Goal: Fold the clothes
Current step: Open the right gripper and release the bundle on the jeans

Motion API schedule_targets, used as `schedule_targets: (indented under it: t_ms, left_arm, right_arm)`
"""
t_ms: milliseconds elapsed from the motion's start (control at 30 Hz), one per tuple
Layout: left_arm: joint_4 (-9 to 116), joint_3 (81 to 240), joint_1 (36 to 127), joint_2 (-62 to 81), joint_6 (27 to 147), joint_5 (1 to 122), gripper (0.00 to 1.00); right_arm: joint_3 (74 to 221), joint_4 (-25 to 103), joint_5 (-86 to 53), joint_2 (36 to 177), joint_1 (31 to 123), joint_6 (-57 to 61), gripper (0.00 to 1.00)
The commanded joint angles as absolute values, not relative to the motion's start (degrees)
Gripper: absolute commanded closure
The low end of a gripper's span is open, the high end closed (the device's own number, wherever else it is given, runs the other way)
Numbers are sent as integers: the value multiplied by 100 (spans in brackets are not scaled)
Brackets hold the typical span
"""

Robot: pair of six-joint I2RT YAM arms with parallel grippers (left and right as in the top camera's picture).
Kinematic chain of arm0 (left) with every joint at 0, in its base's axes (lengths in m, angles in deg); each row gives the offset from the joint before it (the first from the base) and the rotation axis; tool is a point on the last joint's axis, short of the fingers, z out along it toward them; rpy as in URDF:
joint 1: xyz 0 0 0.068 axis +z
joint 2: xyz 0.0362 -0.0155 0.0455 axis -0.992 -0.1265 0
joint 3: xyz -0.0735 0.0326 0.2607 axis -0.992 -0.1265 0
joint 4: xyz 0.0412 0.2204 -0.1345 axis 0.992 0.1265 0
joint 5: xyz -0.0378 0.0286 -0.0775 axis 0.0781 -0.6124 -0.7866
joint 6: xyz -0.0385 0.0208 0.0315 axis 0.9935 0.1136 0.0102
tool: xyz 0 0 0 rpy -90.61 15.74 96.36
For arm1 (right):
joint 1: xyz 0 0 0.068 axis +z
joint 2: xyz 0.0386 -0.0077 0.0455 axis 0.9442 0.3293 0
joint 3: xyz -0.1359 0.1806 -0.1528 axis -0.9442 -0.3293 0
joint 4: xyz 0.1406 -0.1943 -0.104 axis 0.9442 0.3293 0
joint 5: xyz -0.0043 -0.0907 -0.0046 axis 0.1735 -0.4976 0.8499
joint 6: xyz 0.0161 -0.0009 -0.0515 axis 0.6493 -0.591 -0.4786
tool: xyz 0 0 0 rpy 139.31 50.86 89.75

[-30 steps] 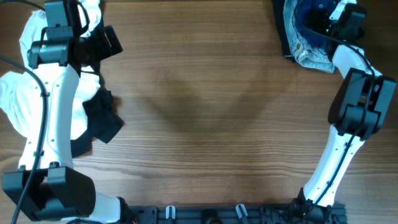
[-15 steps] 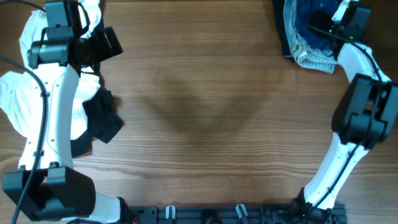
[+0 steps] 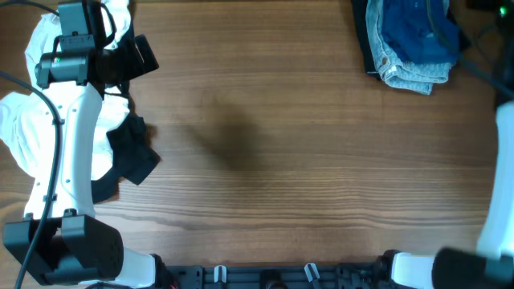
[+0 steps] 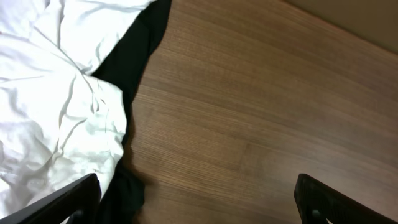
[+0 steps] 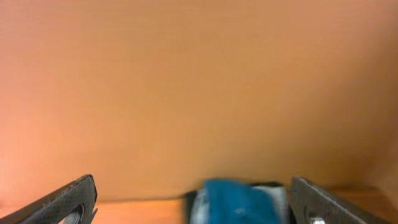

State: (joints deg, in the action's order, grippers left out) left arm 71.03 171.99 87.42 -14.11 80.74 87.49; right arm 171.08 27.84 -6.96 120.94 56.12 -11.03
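Overhead: blue shirt (image 3: pixel 415 34) bunched; white garments (image 3: pixel 20 136) heaped.

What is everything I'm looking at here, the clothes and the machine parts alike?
white garments: crumpled heap, number unclear, white, table's left edge
black garment: at least one, black, partly under the white heap
blue garment: one, dark blue, far right corner
pale denim-like fabric: one, light blue, under the blue garment
table: one, brown wood
left arm: one, white and black, over the left heap
right arm: one, white, right edge
left gripper: one, black, open, empty
right gripper: one, black, open, empty
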Motion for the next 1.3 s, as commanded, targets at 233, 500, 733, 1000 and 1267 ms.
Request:
schedule_targets:
  t_ms: [233,500,733,1000,1267]
  left_arm:
    - [7098,17212,8788,-1466,8002,8699,0]
    - [7098,17212,8788,-1466,8002,8699,0]
    - [7098,17212,8788,-1466,8002,8699,0]
    - [7098,17212,8788,-1466,8002,8699,0]
    - [7098,17212,8788,-1466,8002,8699,0]
  right_arm:
    - [17075,5334,2795,11292,6401,-565,0]
    - [17053,6733,2423,11379,6515,517,0]
    - [17053,6720,1348,11412,6552,451,0]
    - [16987,6449,283,11434,7190,-644,0]
    - [15042,3850,-1129,10129,8112,-747,0]
